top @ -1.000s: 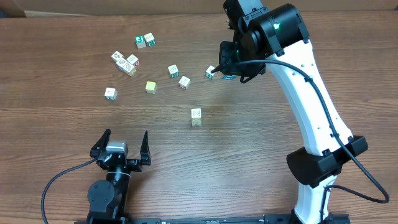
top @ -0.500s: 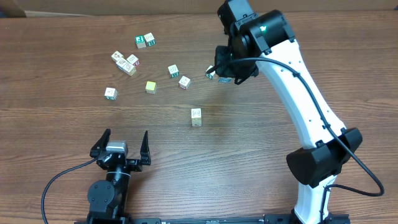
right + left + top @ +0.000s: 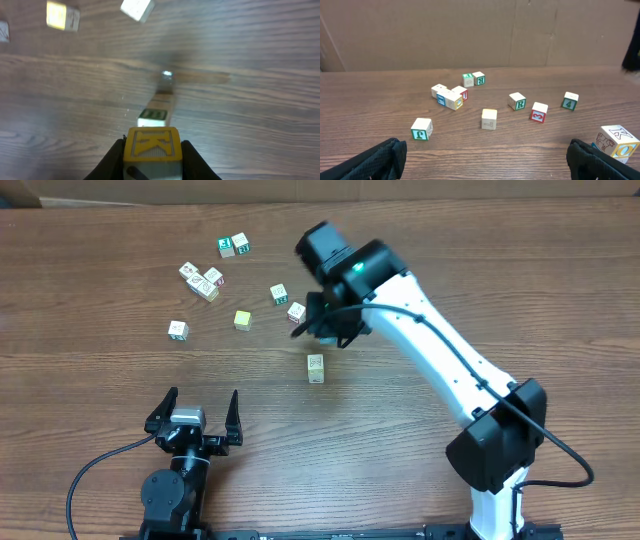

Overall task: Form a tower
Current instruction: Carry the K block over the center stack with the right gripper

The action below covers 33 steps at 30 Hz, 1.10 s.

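Both fingers of my right pincer [image 3: 152, 159] are clamped on a K cube [image 3: 151, 144], one on each side face, with the yellow-framed K turned up to the wrist camera (that view is smeared, so little else reads). From overhead, that arm reaches across the middle of the table [image 3: 560, 280]. Its head hangs just beyond the tower [image 3: 316, 367], not above it. The tower stands upright and alone, nearer my base than any of the loose cubes [image 3: 279, 293], with bare wood open on its near, left and right sides. The closest loose one, the 3 cube [image 3: 296, 311], sits just beside my arm. The rest scatter toward the far left, well inside the far edge. My left pincer [image 3: 198, 408] rests near my base, jaws spread wide, holding nothing.
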Each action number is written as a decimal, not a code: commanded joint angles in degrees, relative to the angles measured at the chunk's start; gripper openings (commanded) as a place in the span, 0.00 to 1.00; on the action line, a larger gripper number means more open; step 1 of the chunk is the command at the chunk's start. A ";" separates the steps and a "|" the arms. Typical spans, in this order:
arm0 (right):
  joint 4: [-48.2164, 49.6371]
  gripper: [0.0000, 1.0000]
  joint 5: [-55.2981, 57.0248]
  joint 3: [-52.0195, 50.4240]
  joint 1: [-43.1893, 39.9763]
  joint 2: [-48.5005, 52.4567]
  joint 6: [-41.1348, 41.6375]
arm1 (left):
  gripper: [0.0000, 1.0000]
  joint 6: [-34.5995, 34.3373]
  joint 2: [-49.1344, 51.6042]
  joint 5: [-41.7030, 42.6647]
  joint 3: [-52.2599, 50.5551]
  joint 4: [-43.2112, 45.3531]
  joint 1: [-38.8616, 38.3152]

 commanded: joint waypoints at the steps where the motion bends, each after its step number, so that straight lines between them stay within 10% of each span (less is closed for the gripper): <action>1: 1.81 0.18 0.98 -2.80 1.75 -1.09 1.03 | 0.99 0.90 -0.63 0.68 -0.20 0.15 0.39; 33: 2.38 0.18 7.30 -4.72 6.43 -0.92 5.38 | 1.00 0.90 -0.63 0.68 -0.20 0.15 0.39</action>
